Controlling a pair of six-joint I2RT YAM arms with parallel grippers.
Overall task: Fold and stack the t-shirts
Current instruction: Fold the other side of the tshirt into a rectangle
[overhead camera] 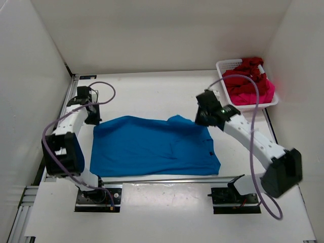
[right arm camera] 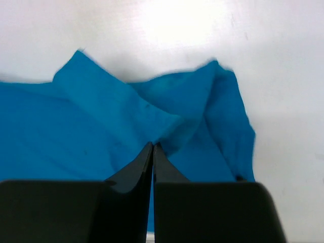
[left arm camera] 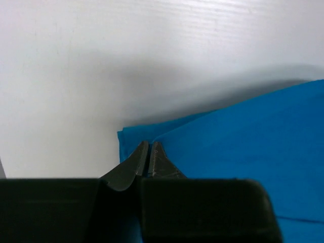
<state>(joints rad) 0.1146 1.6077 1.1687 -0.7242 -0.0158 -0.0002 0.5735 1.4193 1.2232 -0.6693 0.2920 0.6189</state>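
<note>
Three t-shirts here. One blue t-shirt [overhead camera: 152, 147] is spread out, its far edge lifted, in the middle of the bench [overhead camera: 152, 91], long axis running left to right. One dark red t-shirt [overhead camera: 251, 67] and one pink t-shirt [overhead camera: 255, 93] are heaped in the single white basket [overhead camera: 225, 65] at the far right corner. Two arms reach forward, wrists dipped. The left end effector [left arm camera: 148, 152] is pinched tight on the blue t-shirt's far left corner, and the right end effector [right arm camera: 153, 148] is pinched on bunched cloth at its far right edge.

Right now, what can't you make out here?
- Left gripper and right gripper: fingertips hidden under their wrists, top view.
- Dark red shirt and pink-magenta shirt: bunched in the white mesh basket, too small, top view.
- Bright blue cloth t-shirt: cropped by gripper bodies in wrist views.
</note>
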